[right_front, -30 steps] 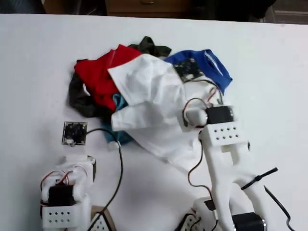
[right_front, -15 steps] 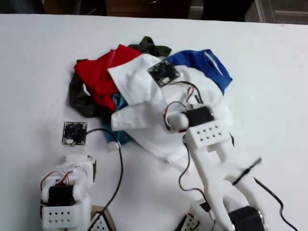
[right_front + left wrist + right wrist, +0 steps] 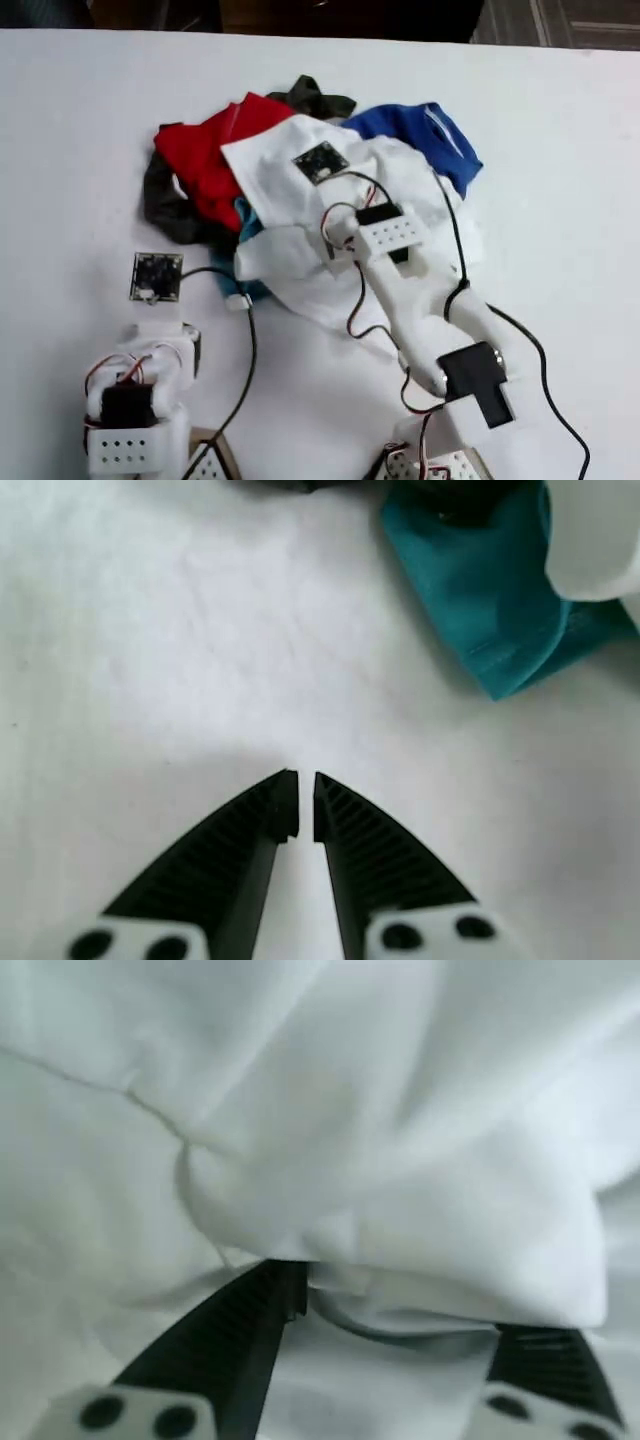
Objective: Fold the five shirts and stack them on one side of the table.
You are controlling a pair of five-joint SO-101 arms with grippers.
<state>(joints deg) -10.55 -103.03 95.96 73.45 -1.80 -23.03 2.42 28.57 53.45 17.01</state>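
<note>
Looking down on a white table bearing one unfolded heap of shirts, sitting a little toward the far edge and well apart from both side edges. Finding the white shirt spreading over the top of the heap. Overlapping, in turn, the red shirt on the left, the blue shirt at the far right, and a dark shirt trailing round the red one's outer edge and peeking out at the far side. Also covering the teal shirt, poking out from under the white hem on the near left. Holding the right arm stretched across the near half of the heap, pressing the right gripper into the white shirt, jaws standing wide apart with a bunched fold of cloth lying between them. Resting the left gripper low over bare tabletop toward the front left, jaws almost touching and gripping nothing, near the teal shirt's hem but apart from it. Offering broad bare table along the left, right and far edges, with the near edge crowded by arm bases and a cable.
</note>
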